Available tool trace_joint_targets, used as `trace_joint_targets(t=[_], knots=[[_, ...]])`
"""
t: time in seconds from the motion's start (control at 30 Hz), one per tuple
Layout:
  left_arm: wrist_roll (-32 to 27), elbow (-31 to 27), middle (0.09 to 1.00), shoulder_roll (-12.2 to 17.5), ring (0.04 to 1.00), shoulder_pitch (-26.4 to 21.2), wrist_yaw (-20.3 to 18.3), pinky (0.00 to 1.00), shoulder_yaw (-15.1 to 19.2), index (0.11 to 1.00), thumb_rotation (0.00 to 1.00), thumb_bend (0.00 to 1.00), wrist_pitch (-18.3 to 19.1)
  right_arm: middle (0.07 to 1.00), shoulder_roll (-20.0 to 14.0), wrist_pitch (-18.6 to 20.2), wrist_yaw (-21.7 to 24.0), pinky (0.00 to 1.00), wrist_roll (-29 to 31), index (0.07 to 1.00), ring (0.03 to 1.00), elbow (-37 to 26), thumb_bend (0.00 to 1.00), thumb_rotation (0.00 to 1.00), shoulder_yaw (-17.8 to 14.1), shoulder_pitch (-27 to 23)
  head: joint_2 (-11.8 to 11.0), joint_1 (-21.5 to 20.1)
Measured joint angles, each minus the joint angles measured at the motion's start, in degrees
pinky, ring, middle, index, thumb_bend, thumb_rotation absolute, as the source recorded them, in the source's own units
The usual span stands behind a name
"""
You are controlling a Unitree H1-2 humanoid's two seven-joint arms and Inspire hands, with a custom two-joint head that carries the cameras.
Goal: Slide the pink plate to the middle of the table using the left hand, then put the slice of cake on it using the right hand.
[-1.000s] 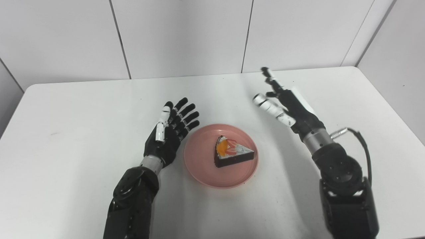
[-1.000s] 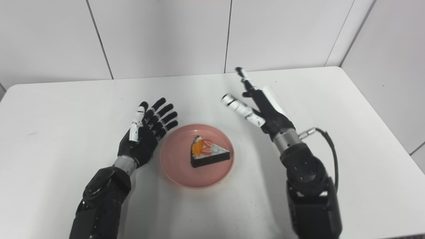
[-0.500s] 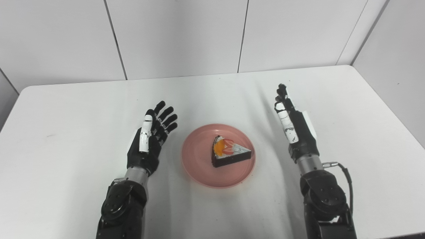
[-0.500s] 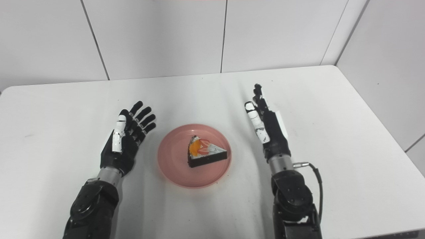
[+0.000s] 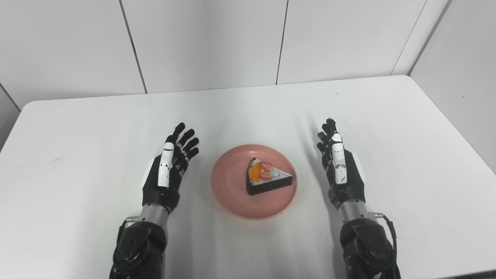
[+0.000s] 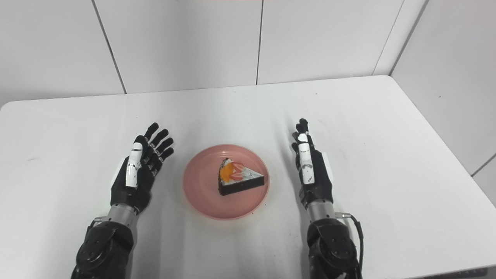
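The plate (image 5: 254, 181) sits near the middle of the table (image 5: 77, 116) with the cake (image 5: 267, 181) already on it, so both steps look done. The left hand (image 5: 167, 173) and right hand (image 5: 341, 172) flank the plate, apart from it, fingers spread and empty, probably parked clear. The cake is a dark wedge with white icing, an orange slice and strawberry pieces, tip pointing right.
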Motion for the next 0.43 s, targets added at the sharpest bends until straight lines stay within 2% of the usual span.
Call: trace_joint_targets(t=[0.23, 0.37, 0.43], knots=[[1.9, -1.6, 0.940, 0.4, 0.923, 1.6, 0.5, 0.90, -0.7, 0.938, 1.00, 0.52, -0.9, 1.000, 0.0, 0.0, 0.0, 1.00, 2.8, 1.000, 1.000, 0.2, 0.83, 1.00, 0.3, 1.6, 0.1, 0.1], [4.8, -1.8, 0.947, 0.5, 0.932, 3.0, 1.2, 0.90, -2.1, 0.945, 1.00, 0.52, -3.8, 1.000, -0.6, -1.0, 0.2, 1.00, 3.6, 1.000, 1.000, 0.5, 0.81, 1.00, 0.8, 2.1, 0.1, 0.1], [6.6, -2.3, 0.957, 0.7, 0.944, 3.6, 1.6, 0.92, -3.0, 0.956, 1.00, 0.51, -5.0, 1.000, -0.6, -1.2, 0.1, 1.00, 3.6, 1.000, 1.000, 0.4, 0.79, 1.00, 1.1, 2.5, 1.0, 2.8]])
